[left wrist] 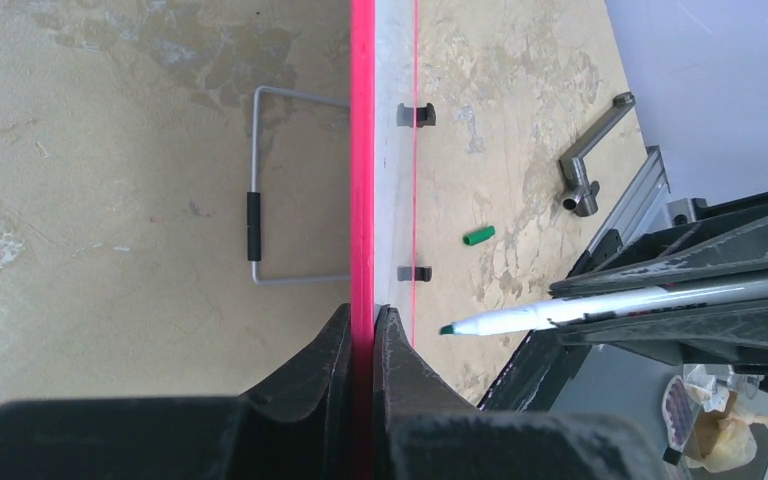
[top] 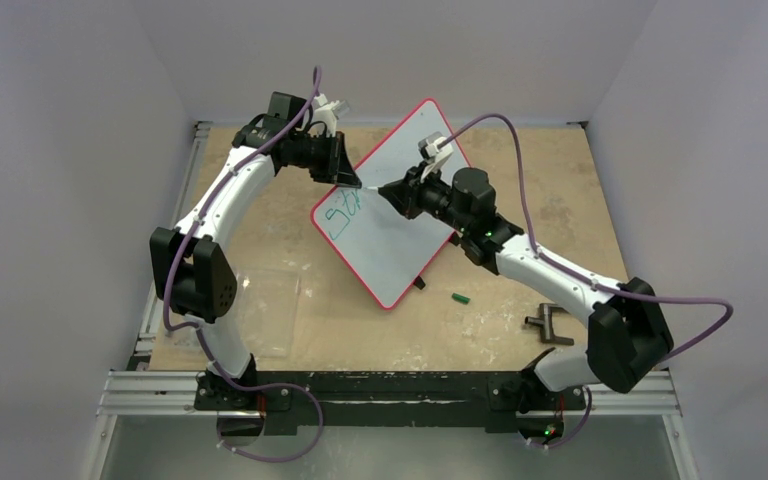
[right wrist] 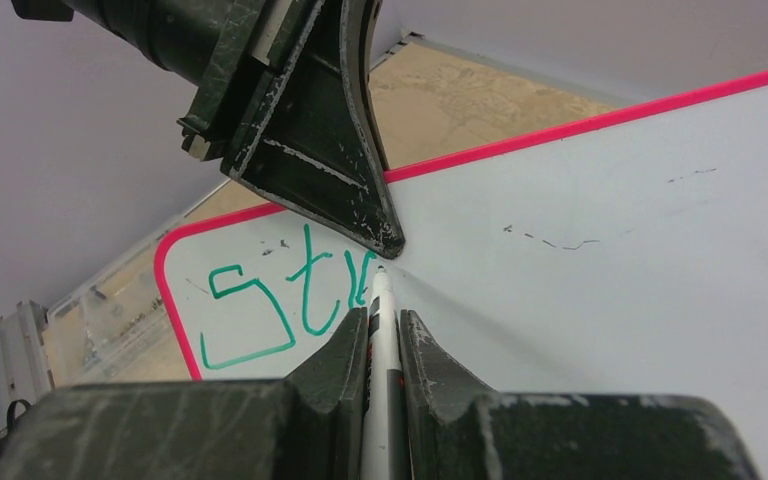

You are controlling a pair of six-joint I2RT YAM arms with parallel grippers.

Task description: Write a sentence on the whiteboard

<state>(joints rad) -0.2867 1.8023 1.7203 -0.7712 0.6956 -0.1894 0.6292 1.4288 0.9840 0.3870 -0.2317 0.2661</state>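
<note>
The whiteboard (top: 395, 215), white with a red rim (left wrist: 362, 150), stands tilted on the table. My left gripper (top: 355, 185) (left wrist: 363, 325) is shut on its upper-left rim. My right gripper (top: 388, 190) (right wrist: 384, 325) is shut on a white marker (right wrist: 381, 300) (left wrist: 600, 305) with a green tip. The tip points at the board just right of the green letters "Str" (right wrist: 290, 295) (top: 345, 212), the part of the sentence that shows, near the board's left corner. Whether the tip touches the surface I cannot tell.
A green marker cap (top: 461, 298) (left wrist: 478, 236) lies on the table right of the board. A grey metal handle (top: 548, 325) (left wrist: 585, 170) lies near the right arm's base. A clear plastic sheet (top: 260, 310) lies at left. A wire stand (left wrist: 255, 215) sits behind the board.
</note>
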